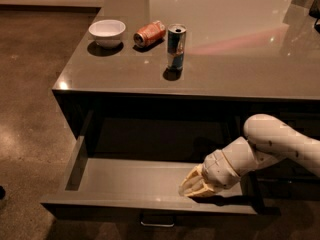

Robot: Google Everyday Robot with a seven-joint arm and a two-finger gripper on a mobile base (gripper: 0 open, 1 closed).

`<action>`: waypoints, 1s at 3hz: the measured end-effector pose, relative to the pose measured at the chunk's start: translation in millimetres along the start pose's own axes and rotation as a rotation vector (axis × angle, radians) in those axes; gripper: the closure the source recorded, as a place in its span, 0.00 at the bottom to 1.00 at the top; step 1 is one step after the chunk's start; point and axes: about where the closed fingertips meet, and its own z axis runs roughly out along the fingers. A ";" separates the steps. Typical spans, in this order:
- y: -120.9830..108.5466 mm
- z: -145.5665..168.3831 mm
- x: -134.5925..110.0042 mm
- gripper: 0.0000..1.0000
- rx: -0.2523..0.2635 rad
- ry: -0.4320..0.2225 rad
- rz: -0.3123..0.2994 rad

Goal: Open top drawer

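Note:
The top drawer (125, 181) is pulled well out from under the grey counter, its smooth grey inside showing. Its small metal bar handle (157, 224) shows at the bottom of the front panel. My gripper (192, 186) hangs from the white arm coming in from the right. It sits inside the drawer, low over the floor near the front wall, right of centre.
On the countertop (225, 59) stand a white bowl (107, 32), an orange can lying on its side (150, 33) and an upright blue-and-silver can (176, 40). Brown floor (30, 99) lies to the left. More drawer fronts lie behind the arm at right.

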 end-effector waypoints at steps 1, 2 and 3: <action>0.2 -0.2 0.0 1.00 0.000 -0.001 0.001; -2.5 -32.2 -2.0 1.00 0.059 -0.052 0.022; -14.6 -71.7 -1.4 1.00 0.158 -0.155 0.085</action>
